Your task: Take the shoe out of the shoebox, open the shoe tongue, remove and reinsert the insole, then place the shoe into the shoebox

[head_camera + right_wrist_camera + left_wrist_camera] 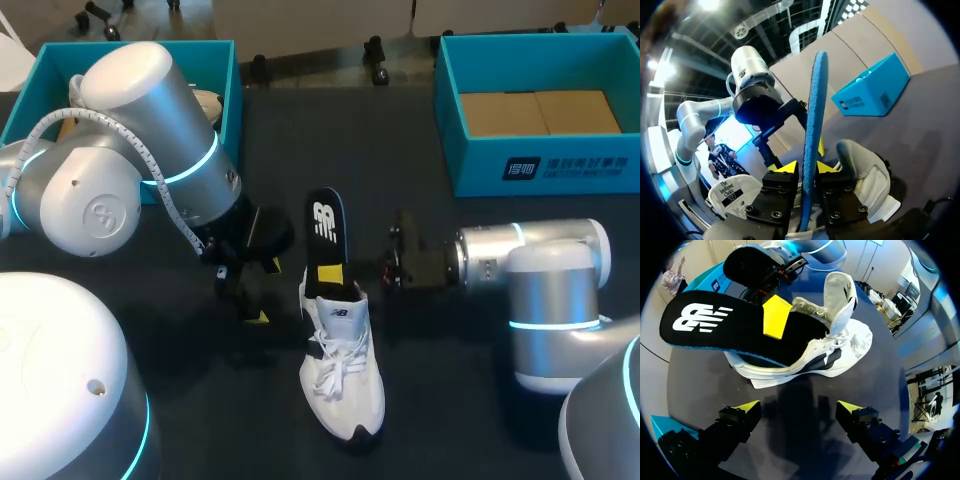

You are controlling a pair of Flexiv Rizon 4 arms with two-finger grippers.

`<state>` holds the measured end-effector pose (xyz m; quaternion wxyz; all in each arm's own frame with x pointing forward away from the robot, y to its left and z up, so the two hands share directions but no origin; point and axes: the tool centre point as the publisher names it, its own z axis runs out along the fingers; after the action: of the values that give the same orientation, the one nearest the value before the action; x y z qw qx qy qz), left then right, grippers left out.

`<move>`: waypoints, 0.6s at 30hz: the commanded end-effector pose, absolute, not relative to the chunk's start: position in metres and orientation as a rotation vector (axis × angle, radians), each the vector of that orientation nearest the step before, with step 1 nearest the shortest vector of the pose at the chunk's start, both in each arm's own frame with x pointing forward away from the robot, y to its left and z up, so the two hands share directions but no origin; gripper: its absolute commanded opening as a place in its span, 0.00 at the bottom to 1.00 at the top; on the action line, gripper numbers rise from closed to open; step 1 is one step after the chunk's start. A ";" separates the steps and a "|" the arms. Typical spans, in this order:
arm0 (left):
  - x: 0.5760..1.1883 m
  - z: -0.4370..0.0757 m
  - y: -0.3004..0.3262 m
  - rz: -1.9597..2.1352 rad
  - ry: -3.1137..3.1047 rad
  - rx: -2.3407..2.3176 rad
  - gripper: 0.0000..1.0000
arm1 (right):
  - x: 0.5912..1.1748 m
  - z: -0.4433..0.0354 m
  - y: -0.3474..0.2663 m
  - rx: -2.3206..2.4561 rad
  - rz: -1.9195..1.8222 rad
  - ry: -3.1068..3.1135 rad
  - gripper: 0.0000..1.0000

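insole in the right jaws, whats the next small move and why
Probably slide the right jaws up the insole towards its heel end, then close them to push it further in. The right jaws are loose around it mid-length, its toe end is inside the shoe and its heel end sticks out behind. The left jaws stand open beside the shoe, not holding it, so go slowly.

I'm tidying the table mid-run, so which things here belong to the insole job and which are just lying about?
In the job: shoe, insole, right gripper loose around it, open left gripper, cardboard-lined teal shoebox.
Lying about: second teal box at the far left, something white inside.
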<state>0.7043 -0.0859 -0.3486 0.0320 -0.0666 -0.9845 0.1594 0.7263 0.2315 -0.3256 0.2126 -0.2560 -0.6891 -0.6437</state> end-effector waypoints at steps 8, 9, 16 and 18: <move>0.703 -0.348 -0.085 0.491 -3.034 -0.205 1.00 | 0.738 -0.322 0.234 -0.732 -1.834 -1.882 0.00; 0.703 -0.348 -0.085 0.491 -3.034 -0.205 1.00 | 0.739 -0.322 0.234 -0.734 -1.834 -1.880 0.00; 0.703 -0.348 -0.085 0.491 -3.034 -0.205 1.00 | 0.740 -0.329 0.232 -0.767 -1.796 -1.850 0.00; 0.703 -0.348 -0.085 0.491 -3.034 -0.205 1.00 | 0.738 -0.332 0.231 -0.776 -1.786 -1.846 0.00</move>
<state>0.7043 -0.0859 -0.3486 0.0319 -0.0666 -0.9845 0.1594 0.7383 0.2312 -0.3287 0.2233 -0.2831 -0.6690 -0.6500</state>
